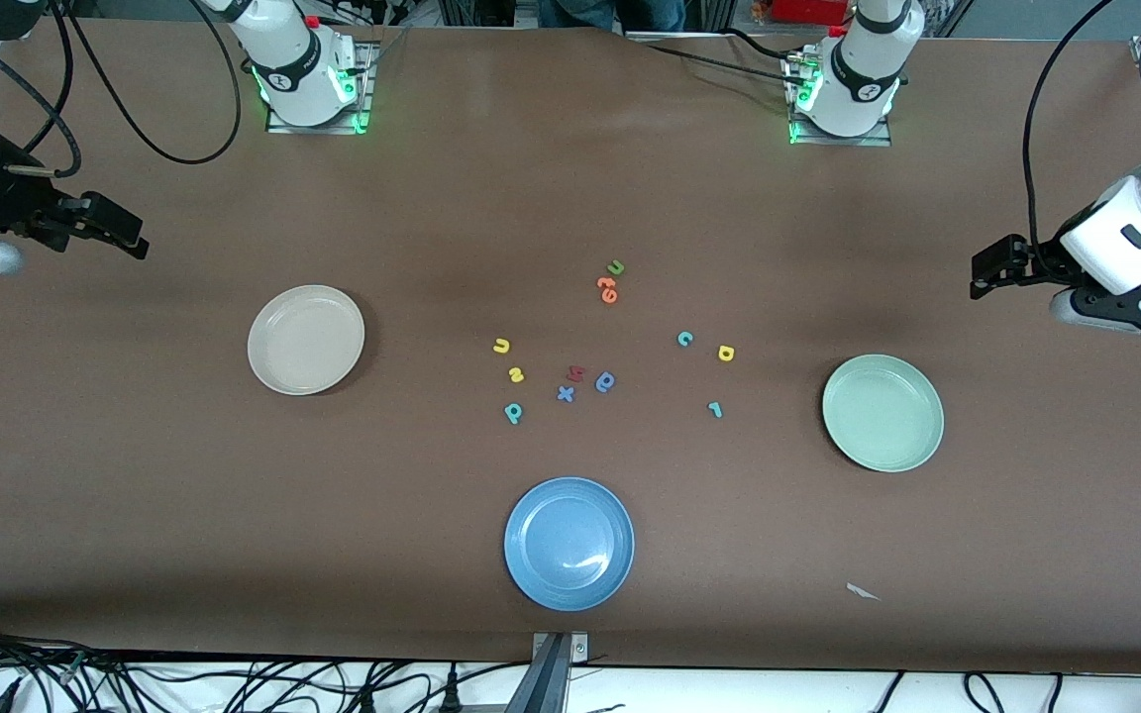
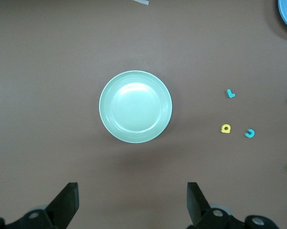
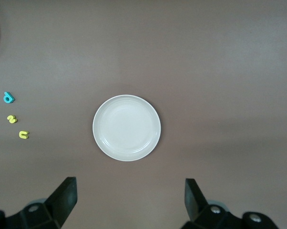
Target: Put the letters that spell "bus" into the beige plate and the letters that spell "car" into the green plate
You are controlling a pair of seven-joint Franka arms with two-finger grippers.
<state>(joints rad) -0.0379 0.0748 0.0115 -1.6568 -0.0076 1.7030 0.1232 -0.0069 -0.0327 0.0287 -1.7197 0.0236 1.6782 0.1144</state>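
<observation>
The beige plate (image 1: 306, 340) (image 3: 126, 127) lies bare toward the right arm's end of the table, the green plate (image 1: 882, 412) (image 2: 135, 106) bare toward the left arm's end. Between them lie the yellow "u" (image 1: 501, 346) (image 3: 23, 135), yellow "s" (image 1: 516, 374) (image 3: 11, 119) and teal "b" (image 1: 513, 412) (image 3: 8, 98). Closer to the green plate are the teal "c" (image 1: 685, 339) (image 2: 250, 133), yellow "a" (image 1: 726, 353) (image 2: 225, 128) and teal "r" (image 1: 715, 408) (image 2: 230, 93). My left gripper (image 1: 988, 272) (image 2: 132, 200) hangs open over bare table beside the green plate. My right gripper (image 1: 127, 236) (image 3: 129, 195) hangs open beside the beige plate.
A blue plate (image 1: 569, 543) sits nearest the front camera. Spare letters lie mid-table: a green "u" (image 1: 615, 266), an orange one (image 1: 607, 289), a red one (image 1: 574, 373), a blue "x" (image 1: 565, 394) and a blue round-bowled one (image 1: 605, 381). A paper scrap (image 1: 862, 591) lies near the front edge.
</observation>
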